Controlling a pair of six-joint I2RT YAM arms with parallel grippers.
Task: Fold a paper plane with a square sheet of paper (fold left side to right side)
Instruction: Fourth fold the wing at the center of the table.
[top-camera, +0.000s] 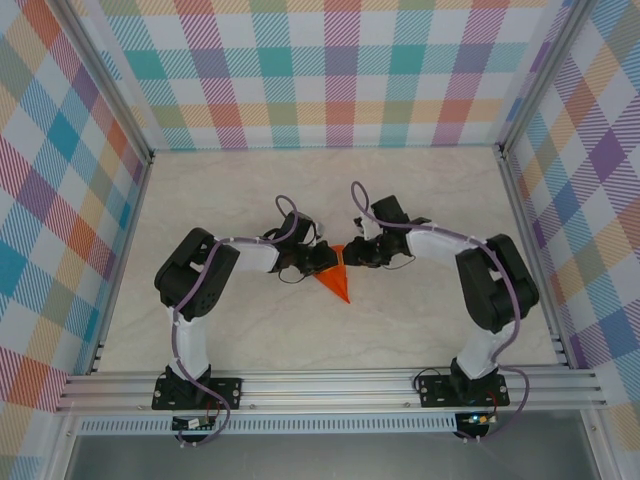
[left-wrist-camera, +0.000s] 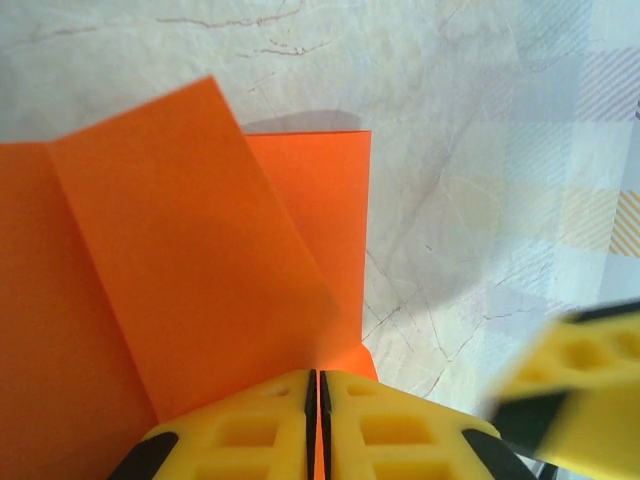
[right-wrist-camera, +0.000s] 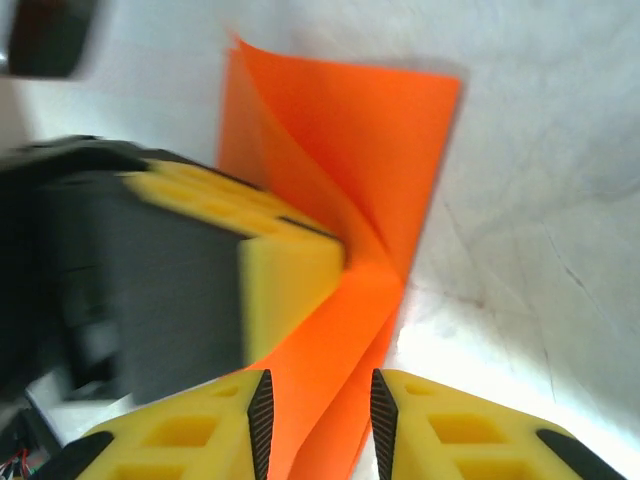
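well, thin creased orange paper (left-wrist-camera: 180, 290) over pale marbled tabletop (left-wrist-camera: 450, 110)

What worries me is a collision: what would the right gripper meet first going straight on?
The orange sheet: it runs between the open fingers of the right gripper and on ahead. The left gripper, shut on it, looks beside that line, depth unclear.

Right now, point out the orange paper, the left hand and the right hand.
orange paper (left-wrist-camera: 200, 260), left wrist view, on its folded flap.
left hand (left-wrist-camera: 314, 390), left wrist view, between its shut fingertips.
right hand (right-wrist-camera: 320, 405), right wrist view, gap between its fingertips.
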